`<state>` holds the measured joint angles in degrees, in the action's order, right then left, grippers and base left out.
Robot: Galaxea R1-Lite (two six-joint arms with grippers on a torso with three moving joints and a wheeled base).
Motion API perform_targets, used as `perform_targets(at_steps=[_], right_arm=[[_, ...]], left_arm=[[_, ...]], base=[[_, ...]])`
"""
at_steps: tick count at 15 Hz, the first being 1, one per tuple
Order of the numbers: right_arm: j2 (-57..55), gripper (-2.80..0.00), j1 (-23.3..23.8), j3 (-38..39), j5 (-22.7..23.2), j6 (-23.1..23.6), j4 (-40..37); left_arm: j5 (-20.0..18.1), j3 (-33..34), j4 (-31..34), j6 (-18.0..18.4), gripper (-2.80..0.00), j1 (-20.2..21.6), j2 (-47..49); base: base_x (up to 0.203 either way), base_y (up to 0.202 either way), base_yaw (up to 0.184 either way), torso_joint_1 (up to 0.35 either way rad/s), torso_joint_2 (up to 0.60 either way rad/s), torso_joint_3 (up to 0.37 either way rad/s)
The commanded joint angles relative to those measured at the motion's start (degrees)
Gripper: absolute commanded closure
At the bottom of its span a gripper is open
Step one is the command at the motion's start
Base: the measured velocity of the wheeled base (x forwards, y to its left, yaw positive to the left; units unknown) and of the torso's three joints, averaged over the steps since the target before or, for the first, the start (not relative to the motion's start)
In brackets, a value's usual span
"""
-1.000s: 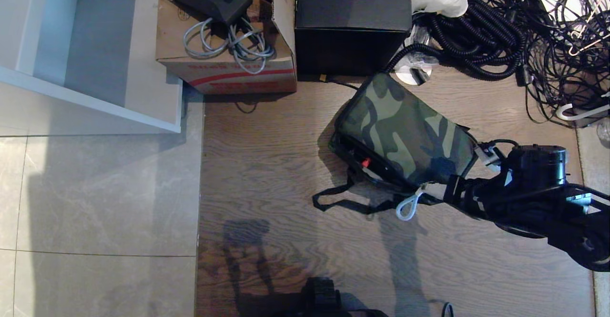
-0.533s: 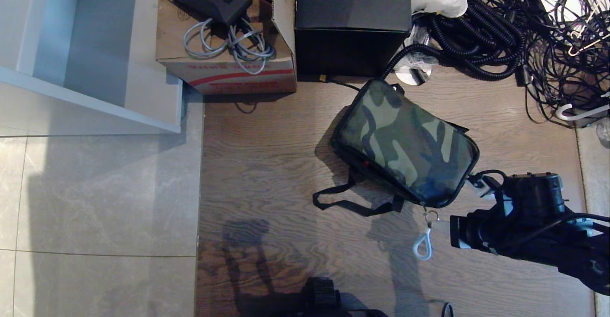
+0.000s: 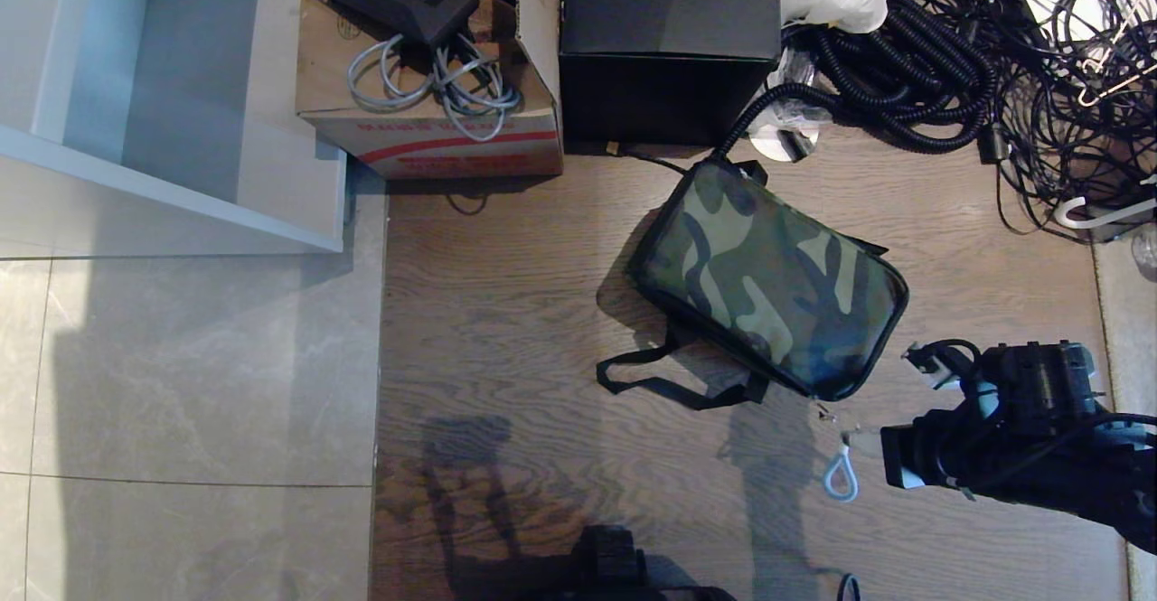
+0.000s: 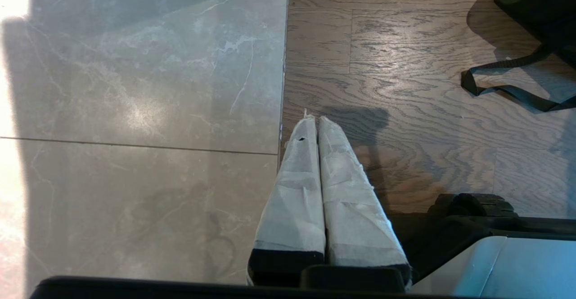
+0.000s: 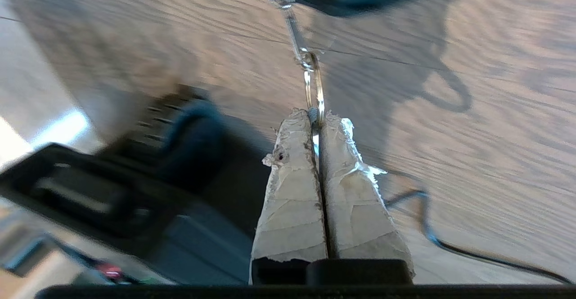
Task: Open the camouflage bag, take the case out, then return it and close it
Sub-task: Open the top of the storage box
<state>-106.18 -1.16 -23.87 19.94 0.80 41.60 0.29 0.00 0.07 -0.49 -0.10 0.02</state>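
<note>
Head view shows the camouflage bag (image 3: 768, 289) lying closed on the wooden floor, right of centre in the frame, set at a slant with its black strap (image 3: 669, 384) trailing toward the lower left. Just above it stands a black cube box (image 3: 669, 41), with a cardboard box (image 3: 425, 68) to that box's left and a heap of black cables (image 3: 976, 68) in the upper right. The case is not visible; judging by the full, flat-topped shape of the bag, it probably sits inside.

The bag looks soft and light, fabric walls with some boxy stiffness, so it is likely to slide or tip on the smooth floor when tugged rather than hold its ground. The sensible hold is the zipper pull: a metal ring (image 5: 313, 83) on a short link at the bag's lower right corner, with a white loop (image 3: 840, 474) hanging from it. It is small and thin, and could slip from a loose pinch.

The right gripper (image 5: 315, 117) has its taped fingers (image 5: 292, 191) pressed together on that ring, at the lower right of the head view, the arm reaching in from the frame's right edge with the gripper pointing steeply down. The left gripper (image 4: 314, 121) hangs with fingers together over the seam between tile and wood, holding nothing, well apart from the bag.
</note>
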Motion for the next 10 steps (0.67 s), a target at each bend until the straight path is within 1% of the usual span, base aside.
perform_targets(at_steps=[1, 3, 7, 10], right_arm=[[-1.2, 0.00, 2.8, -0.5, 0.2, 2.5, -0.6], [-1.7, 0.00, 4.7, -0.6, 0.1, 5.6, -0.7], [-1.9, 0.00, 9.1, -2.0, 0.2, 10.2, -1.4], [-1.6, 0.00, 10.8, -4.2, 0.2, 11.0, -3.7]], left_arm=[[0.0, 0.0, 0.0, 0.0, 0.00, 0.0, 0.0], [0.0, 0.0, 0.0, 0.0, 0.00, 0.0, 0.0], [0.0, 0.0, 0.0, 0.0, 0.00, 0.0, 0.0], [0.1, 0.0, 0.0, 0.0, 0.00, 0.0, 0.0]], base=[[0.000, 0.000, 0.000, 0.000, 0.00, 0.000], [0.000, 0.000, 0.000, 0.000, 0.00, 0.000], [0.000, 0.000, 0.000, 0.000, 0.00, 0.000], [0.000, 0.000, 0.000, 0.000, 0.00, 0.000]])
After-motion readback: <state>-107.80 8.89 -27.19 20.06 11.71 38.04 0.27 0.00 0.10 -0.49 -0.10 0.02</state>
